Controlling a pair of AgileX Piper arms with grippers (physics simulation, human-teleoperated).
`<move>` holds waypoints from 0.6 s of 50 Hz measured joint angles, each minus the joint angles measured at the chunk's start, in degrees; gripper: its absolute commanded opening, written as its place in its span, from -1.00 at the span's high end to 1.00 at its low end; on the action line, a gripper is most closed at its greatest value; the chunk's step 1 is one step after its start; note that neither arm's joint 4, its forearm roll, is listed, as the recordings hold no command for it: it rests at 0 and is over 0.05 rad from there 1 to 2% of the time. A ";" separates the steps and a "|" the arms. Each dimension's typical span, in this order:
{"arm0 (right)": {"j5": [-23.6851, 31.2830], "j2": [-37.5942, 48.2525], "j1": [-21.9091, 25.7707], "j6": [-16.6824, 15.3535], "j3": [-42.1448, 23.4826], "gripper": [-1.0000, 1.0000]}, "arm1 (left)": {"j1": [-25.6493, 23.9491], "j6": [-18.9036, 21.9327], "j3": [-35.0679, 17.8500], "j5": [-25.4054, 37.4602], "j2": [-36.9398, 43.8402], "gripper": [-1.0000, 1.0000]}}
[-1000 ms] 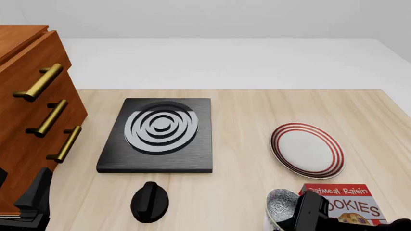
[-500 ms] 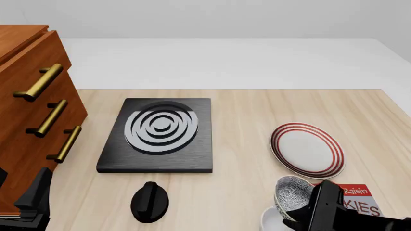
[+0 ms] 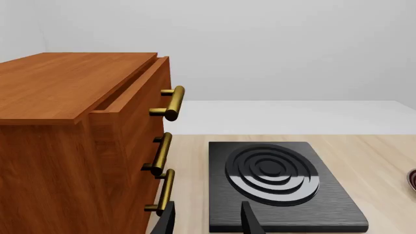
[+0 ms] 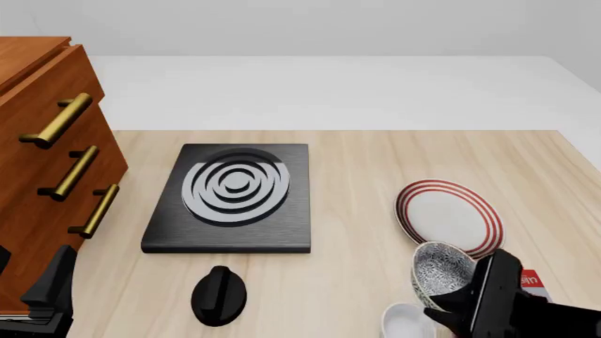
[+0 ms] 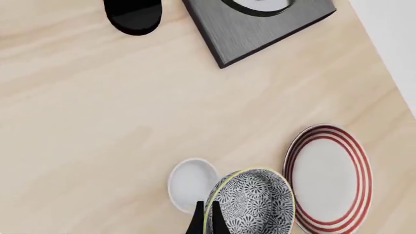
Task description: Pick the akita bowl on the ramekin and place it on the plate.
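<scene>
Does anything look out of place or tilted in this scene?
Only the akita bowl stands out: it is off the ramekin, tilted, with its rim pinched in the right gripper beside the plate. That fits a carry. The stove slab and its knob look normal.

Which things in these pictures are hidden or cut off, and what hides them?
- Cookie box, front view: mostly hidden behind the right arm.
- Ramekin, front view: partly covered by the akita bowl and the arm.
- Plate, left wrist view: only a sliver at the picture edge.
- Right gripper, right wrist view: finger bases cut off by the edge.
</scene>
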 measured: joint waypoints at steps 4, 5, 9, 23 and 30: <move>1.57 -1.01 -0.67 -0.55 -1.18 1.00 | 0.00 0.00 0.00 0.00 0.00 -1.00; 2.00 -1.28 -0.88 -0.75 -1.50 1.00 | 0.00 0.00 0.00 0.00 0.00 -1.00; 3.94 -2.43 -2.19 -1.75 -3.15 1.00 | 0.00 0.00 0.00 0.00 0.00 -1.00; 8.38 -3.67 -7.08 -5.58 -8.40 1.00 | 0.00 0.00 0.00 0.00 0.00 -1.00; 8.07 -1.27 -9.92 -7.64 -10.99 1.00 | 0.00 0.00 0.00 0.00 0.00 -1.00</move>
